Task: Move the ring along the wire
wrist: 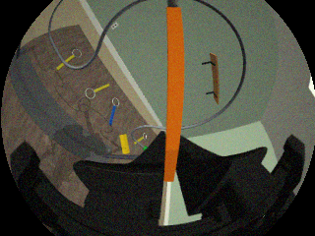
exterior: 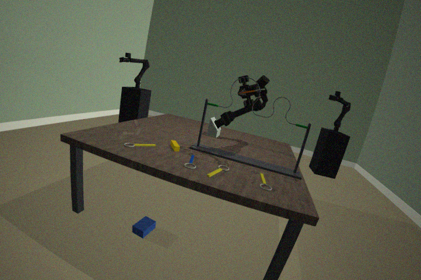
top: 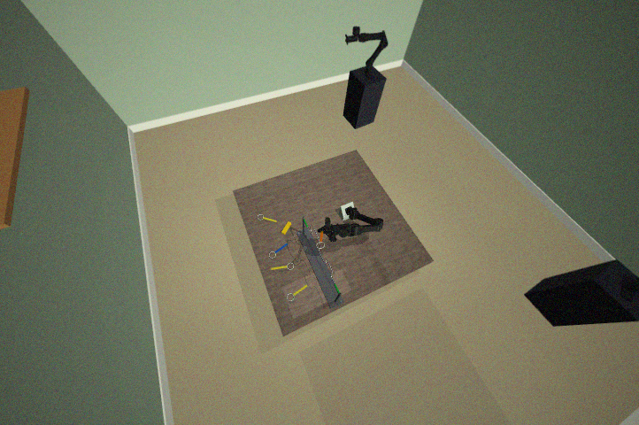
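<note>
Green walls and a pale floor surround the wood-topped table (top: 390,235) (exterior: 102,138) (wrist: 69,44), where loose yellow-handled and blue-handled rings lie away from the wire (exterior: 288,102) (wrist: 51,39), probably only as distractors. The gripper (top: 324,230) (exterior: 239,93) (wrist: 167,134) is closed on the orange handle (top: 321,235) (exterior: 252,91) (wrist: 174,74), held by its far end, it seems, so that the black fingers keep apart from the grey bends. The ring (top: 320,244) (exterior: 263,89) is at the handle's other end, near the wire between the two posts (exterior: 202,123) (exterior: 302,148), although whether the wire passes through it cannot be told.
</note>
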